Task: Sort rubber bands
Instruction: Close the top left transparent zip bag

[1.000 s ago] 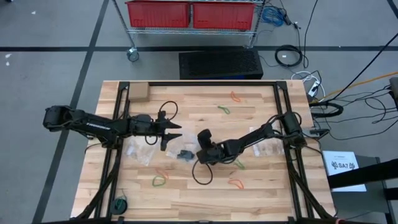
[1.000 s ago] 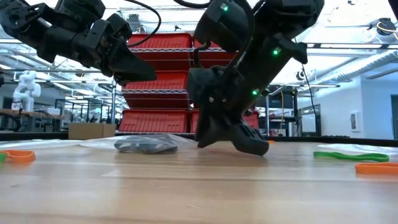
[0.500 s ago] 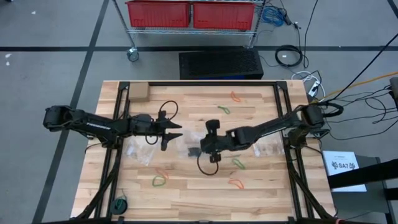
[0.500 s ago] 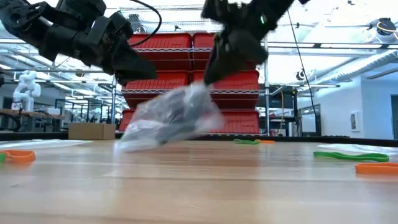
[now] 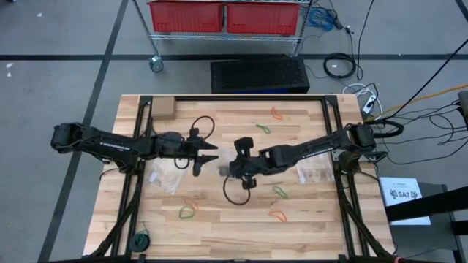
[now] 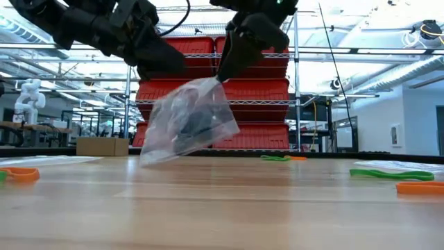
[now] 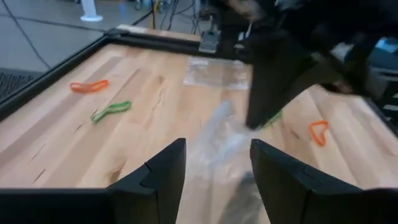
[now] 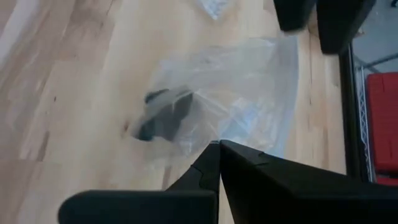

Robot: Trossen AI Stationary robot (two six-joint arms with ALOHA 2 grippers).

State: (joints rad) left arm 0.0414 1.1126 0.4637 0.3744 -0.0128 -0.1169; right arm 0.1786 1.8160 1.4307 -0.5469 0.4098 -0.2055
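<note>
Hanging from the pinching right end effector (image 6: 220, 75), a clear bag (image 6: 189, 119) with seemingly black rubber bands (image 8: 163, 113).

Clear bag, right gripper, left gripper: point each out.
Clear bag (image 6: 187, 121), low view, middle of its hanging body.
Right gripper (image 6: 223, 73), low view, shut fingertips pinching the bag's top.
Left gripper (image 5: 207, 155), high view, between its open fingertips.

Clear bag (image 6: 189, 119) holds black bands (image 8: 163, 113); red bins (image 6: 182, 73) behind.
</note>
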